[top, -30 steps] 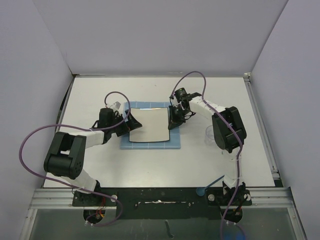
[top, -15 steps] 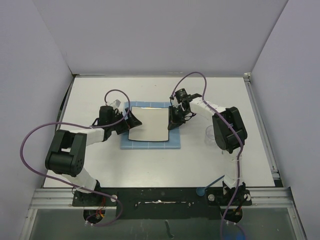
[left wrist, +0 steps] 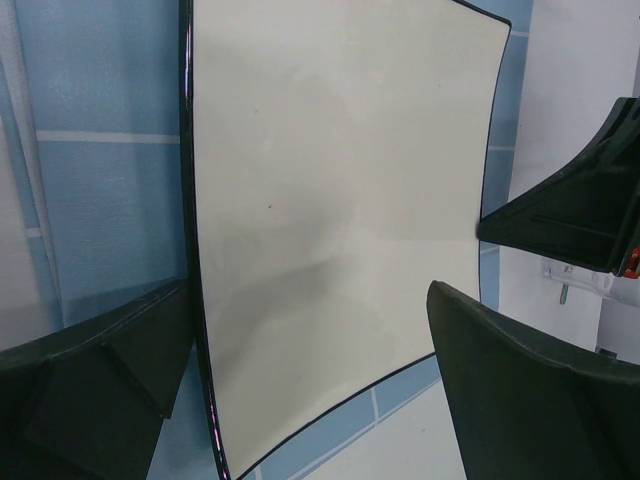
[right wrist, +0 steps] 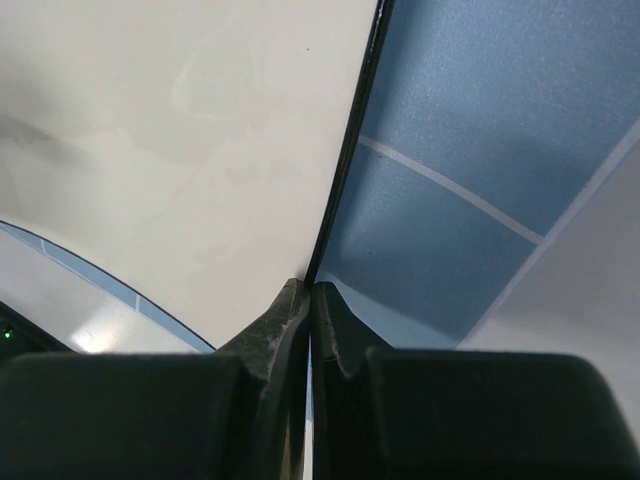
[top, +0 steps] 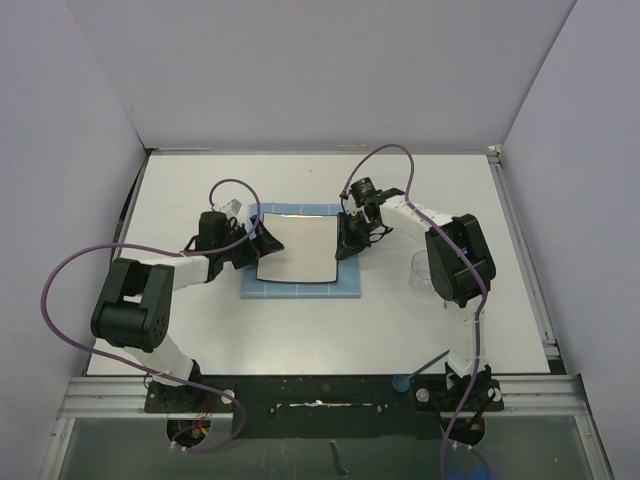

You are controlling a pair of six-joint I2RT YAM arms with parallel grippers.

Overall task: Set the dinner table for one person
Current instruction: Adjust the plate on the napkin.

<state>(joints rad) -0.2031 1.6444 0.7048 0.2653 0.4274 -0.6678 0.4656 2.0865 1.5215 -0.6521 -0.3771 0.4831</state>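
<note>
Over the middle of the dinner table (top: 300,340), the left gripper (top: 262,240) stands wide open about the left edge of the square plate (top: 298,250) on the blue placemat (top: 300,292), while the right gripper (top: 344,239) pinches the plate's right rim.

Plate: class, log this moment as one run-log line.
plate: over blue placemat | right pincer: shut on its right rim | left pincer: open at its left edge

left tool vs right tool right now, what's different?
Left tool stands wide open; right tool is shut. Left tool sits at the left edge of the plate, gripping nothing; right tool pinches the plate's right rim. Shared: both low over the blue placemat, facing each other across the plate.
</note>
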